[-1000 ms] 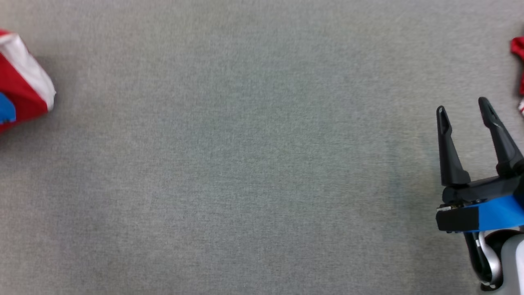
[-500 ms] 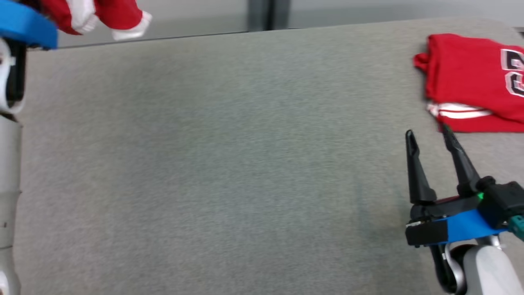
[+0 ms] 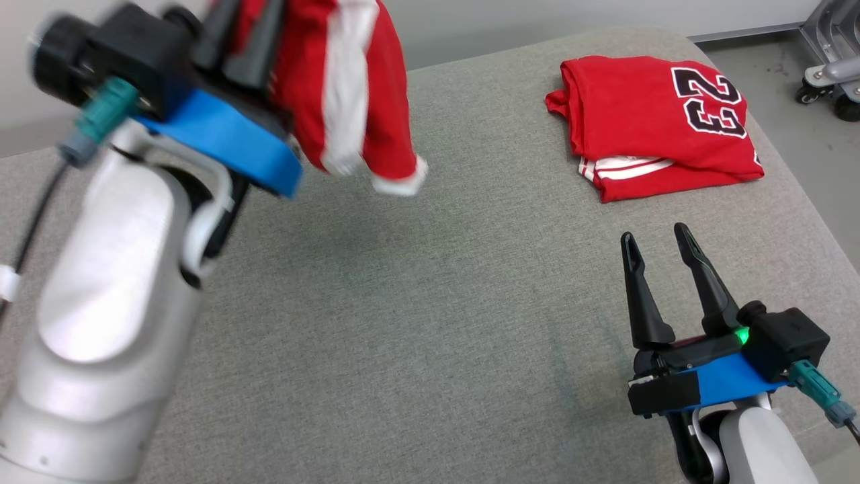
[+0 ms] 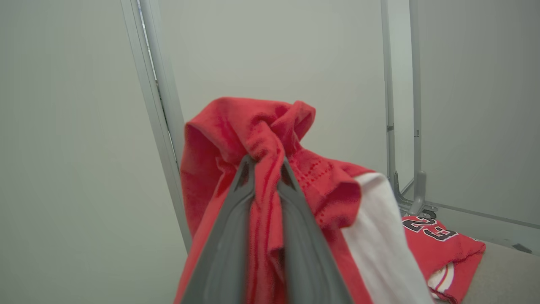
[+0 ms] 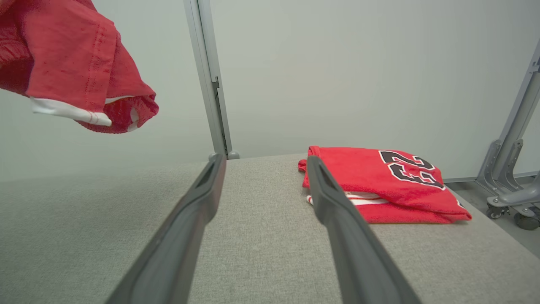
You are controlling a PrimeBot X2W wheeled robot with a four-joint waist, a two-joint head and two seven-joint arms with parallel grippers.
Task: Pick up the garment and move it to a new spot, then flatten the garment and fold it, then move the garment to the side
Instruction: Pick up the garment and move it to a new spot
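Observation:
The garment [image 3: 342, 81], red with white stripes, hangs bunched above the grey table [image 3: 437, 302] at the back left. My left gripper [image 3: 245, 23] is shut on its upper folds; in the left wrist view the red cloth [image 4: 261, 139] is pinched between the two fingers of that gripper [image 4: 263, 162]. The garment's lower end [image 5: 71, 63] dangles free of the table. My right gripper [image 3: 655, 235] stands open low over the table at the front right, nothing between its fingers [image 5: 211, 190].
A folded red jersey [image 3: 662, 121] with the number 23 lies at the table's back right, just beyond my right gripper, also the folded jersey [image 5: 379, 181]. A wheeled metal frame [image 3: 830, 60] stands on the floor past the table's right edge. A wall post [image 5: 209, 76] rises behind.
The head camera has swung up and round, so the whole picture shifted. My left arm with the garment has come into view, raised at the left. The right gripper stays open.

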